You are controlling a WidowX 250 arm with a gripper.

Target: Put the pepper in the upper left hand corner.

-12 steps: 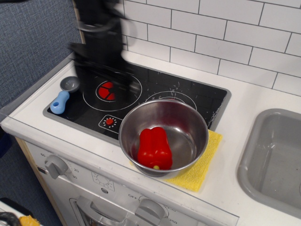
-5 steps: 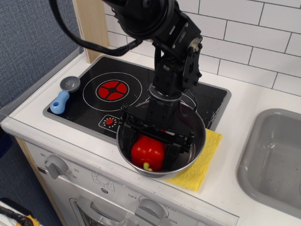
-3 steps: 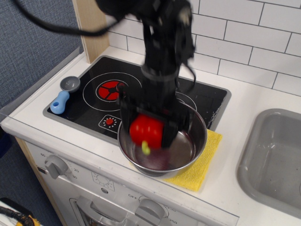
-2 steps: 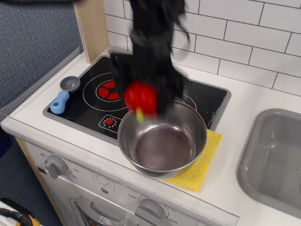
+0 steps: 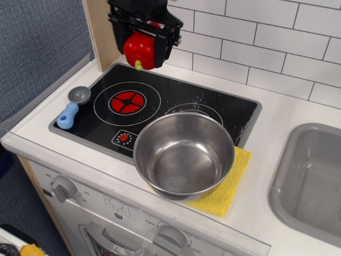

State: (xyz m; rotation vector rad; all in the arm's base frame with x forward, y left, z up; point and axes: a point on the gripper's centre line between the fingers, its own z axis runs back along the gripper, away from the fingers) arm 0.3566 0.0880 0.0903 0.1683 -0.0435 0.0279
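The glossy red pepper (image 5: 139,49), its yellow-green stem pointing down, hangs in my black gripper (image 5: 141,45), which is shut on it from both sides. It is held high in the air above the far left part of the black cooktop (image 5: 160,96). The upper left corner (image 5: 114,66) of the cooktop, where the grey rim meets the pale wooden post (image 5: 100,32) and the white tiles, lies just below and left of the pepper.
A steel bowl (image 5: 184,154) stands empty on a yellow cloth (image 5: 232,186) at the cooktop's front right. A blue-handled grey scoop (image 5: 72,106) lies at the cooktop's left edge. A red burner circle (image 5: 127,100) is printed on the left. A grey sink (image 5: 311,181) is at the right.
My gripper closed on the pepper in the bowl, lifted it out, and carried it up and to the back left. The bowl is now empty.
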